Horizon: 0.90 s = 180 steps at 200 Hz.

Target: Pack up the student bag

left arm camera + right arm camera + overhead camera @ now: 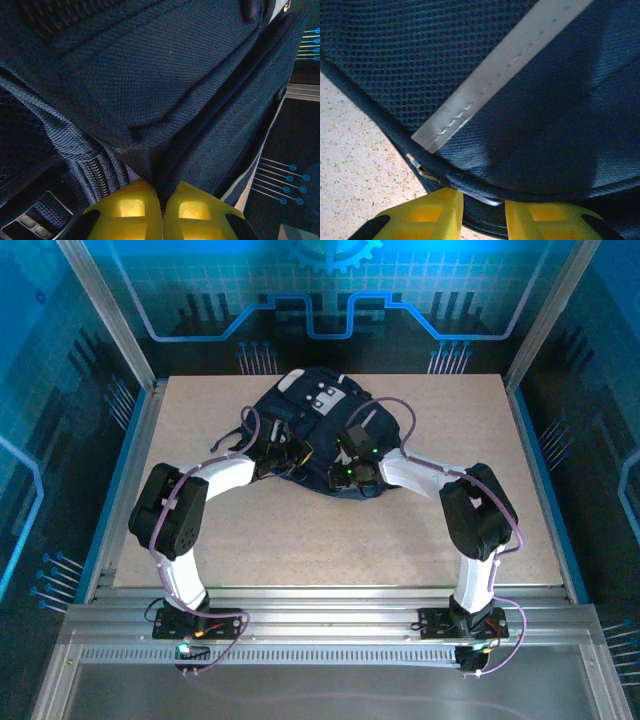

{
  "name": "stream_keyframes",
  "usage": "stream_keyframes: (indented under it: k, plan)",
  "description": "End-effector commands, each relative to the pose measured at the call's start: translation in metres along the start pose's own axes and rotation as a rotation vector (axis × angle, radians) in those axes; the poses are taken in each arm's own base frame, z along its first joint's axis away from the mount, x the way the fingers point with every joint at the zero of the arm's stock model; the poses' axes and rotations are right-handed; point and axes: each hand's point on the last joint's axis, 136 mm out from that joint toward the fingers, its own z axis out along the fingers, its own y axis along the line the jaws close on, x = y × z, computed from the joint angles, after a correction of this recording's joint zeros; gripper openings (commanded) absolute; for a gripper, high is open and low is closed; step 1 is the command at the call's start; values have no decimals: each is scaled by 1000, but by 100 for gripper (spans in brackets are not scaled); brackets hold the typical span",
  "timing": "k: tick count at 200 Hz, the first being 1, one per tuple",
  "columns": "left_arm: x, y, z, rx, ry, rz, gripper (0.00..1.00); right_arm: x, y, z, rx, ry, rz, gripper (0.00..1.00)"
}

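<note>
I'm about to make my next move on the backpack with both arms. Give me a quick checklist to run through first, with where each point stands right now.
1. Left gripper shut on a fold of the student bag: ok.
2. Right gripper lined up on the bag's edge seam: ok, the jaws stand apart, one on either side of it.
3. Right grip firm on that seam: cannot tell.
4. Bag lying fully on the table, away from its edges: ok.
5. Zipper near the left gripper open enough for packing: cannot tell.
</note>
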Motion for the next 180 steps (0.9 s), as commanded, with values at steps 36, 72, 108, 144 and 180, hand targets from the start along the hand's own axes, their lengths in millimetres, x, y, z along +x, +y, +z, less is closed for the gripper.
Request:
stream_keyframes:
  k: [36, 72, 108, 144, 180]
  plan:
    - [3, -35, -16, 114, 4, 22, 0, -11, 33, -6, -79, -72, -52, 33]
    - [4, -35, -16, 120, 11, 19, 0, -18, 24, 8, -28, -70, -30, 32]
    - [3, -35, -19, 123, 5, 19, 0, -28, 9, 18, 75, -73, -1, 22]
    - [-5, -28, -22, 110, -11, 14, 0, -28, 10, 8, 49, -90, -3, 0]
    - [-24, -11, -23, 73, -34, 10, 0, -17, 5, -7, -29, -50, -35, 0]
